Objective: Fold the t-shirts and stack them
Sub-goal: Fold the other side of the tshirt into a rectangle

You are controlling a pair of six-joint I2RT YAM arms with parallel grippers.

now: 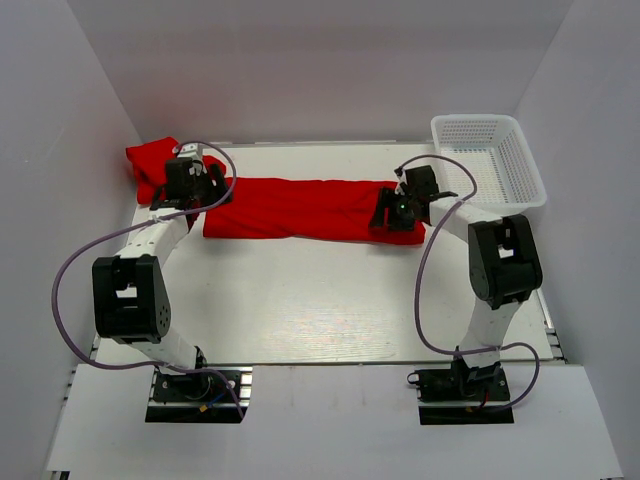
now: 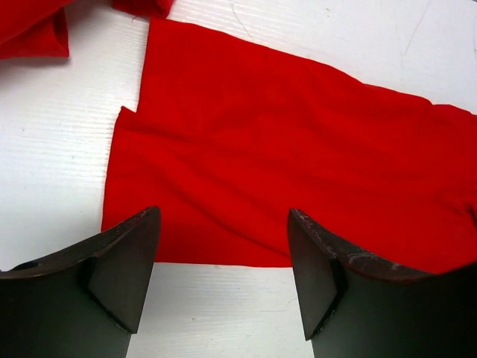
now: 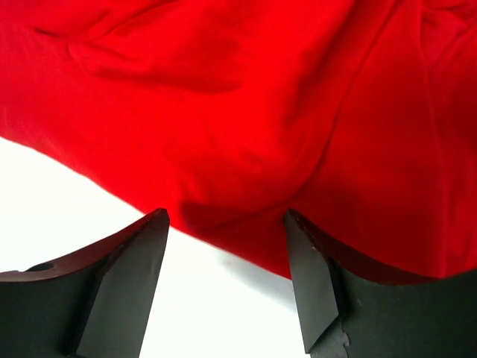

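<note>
One red t-shirt (image 1: 300, 208) lies folded into a long strip across the back middle of the table. A second red t-shirt (image 1: 150, 163) is bunched at the back left corner. My left gripper (image 1: 205, 192) hovers over the strip's left end, open. In the left wrist view the gripper (image 2: 223, 257) has the strip's near edge (image 2: 283, 156) between its jaws, with the bunched shirt (image 2: 30, 30) at the top left. My right gripper (image 1: 388, 214) is at the strip's right end, also open. In its wrist view the gripper (image 3: 223, 250) has rumpled red cloth (image 3: 246, 112) just beyond the fingertips.
A white mesh basket (image 1: 490, 160) stands at the back right corner, beside the right arm. White walls close in the table on the left, back and right. Bare white table (image 1: 320, 290) spreads between the strip and the arm bases.
</note>
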